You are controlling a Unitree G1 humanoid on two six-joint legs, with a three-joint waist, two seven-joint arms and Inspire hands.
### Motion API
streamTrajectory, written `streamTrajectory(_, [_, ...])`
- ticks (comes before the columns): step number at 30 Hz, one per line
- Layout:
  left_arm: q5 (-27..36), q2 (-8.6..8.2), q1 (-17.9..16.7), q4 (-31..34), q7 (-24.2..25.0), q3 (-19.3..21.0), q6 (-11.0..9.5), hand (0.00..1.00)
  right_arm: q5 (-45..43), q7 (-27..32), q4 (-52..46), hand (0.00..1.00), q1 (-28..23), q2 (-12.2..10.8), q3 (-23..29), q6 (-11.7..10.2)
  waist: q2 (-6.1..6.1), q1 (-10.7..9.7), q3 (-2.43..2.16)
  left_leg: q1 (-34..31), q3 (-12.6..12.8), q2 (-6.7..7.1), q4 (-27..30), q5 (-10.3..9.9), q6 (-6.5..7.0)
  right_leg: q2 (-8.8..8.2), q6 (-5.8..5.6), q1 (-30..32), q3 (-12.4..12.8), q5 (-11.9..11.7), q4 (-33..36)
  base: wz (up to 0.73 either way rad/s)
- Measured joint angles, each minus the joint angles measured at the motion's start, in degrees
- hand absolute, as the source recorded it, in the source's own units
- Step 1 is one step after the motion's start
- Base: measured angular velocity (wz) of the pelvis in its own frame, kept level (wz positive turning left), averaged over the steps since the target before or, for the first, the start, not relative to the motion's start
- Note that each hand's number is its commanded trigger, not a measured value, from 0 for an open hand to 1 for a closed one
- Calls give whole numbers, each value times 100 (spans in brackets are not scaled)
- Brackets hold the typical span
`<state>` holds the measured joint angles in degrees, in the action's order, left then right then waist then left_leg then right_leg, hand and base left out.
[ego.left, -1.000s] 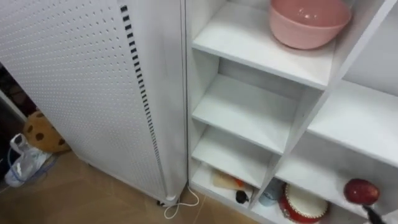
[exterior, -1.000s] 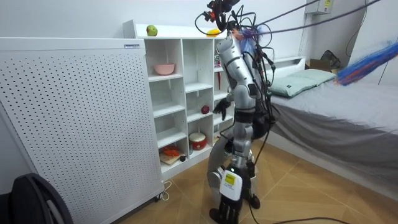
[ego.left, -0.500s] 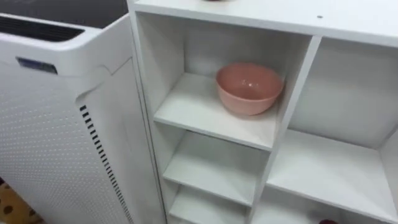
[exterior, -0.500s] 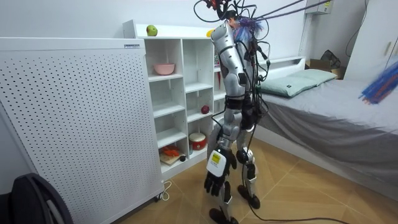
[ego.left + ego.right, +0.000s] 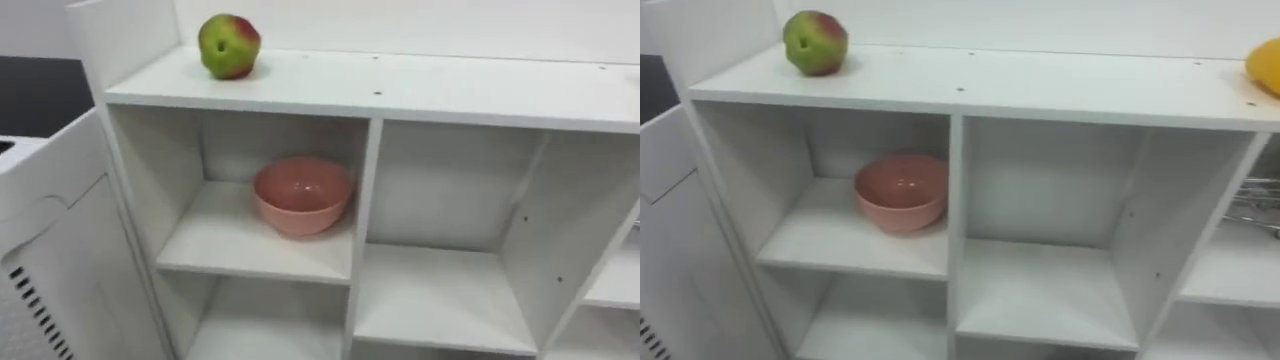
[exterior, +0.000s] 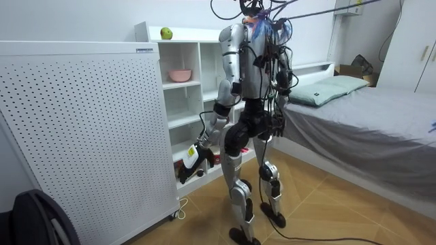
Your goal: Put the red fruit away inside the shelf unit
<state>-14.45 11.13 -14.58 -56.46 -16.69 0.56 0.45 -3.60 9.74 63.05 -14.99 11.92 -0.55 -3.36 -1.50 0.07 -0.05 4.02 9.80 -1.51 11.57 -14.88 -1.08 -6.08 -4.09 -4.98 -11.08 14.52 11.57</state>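
Closet top point(image 5: 450, 90) first: locate apple point(image 5: 229, 45) at left end above pink bowl point(image 5: 302, 193), raise low-hanging left hand point(image 6: 192, 156), open and empty, then probably cup apple fully from behind against rolling off edge.

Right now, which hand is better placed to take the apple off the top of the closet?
Left, probably. The apple sits at the left end on top of the closet, and the left hand is out in front of it on that side, though low down, so it would have to rise.

Matt white closet point(image 5: 400, 90), glossy pink bowl point(image 5: 302, 195)
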Motion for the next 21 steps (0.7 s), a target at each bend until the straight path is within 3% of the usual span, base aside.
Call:
streamTrajectory(7, [-195,-181,-135,-505,5,173,182,0,-365,-110,509,0,-41,-234,425,307,19,-146,10,470,198,-25,-118,2,-3,23,-2,-261,112,-2,1,-24])
streamTrajectory(12, [-362,-244,-78,-574,137,401,327,0,-406,-273,608,0,20,-260,428,479,38,-177,13,559,262,-46,-117,1,-4,39,7,-292,173,-20,23,-6])
streamTrajectory(21, [-371,-358,-17,-580,249,403,468,0,-424,-573,578,0,153,-276,427,788,72,-203,14,556,264,-139,-149,-5,-29,136,67,-289,216,-116,30,-2])
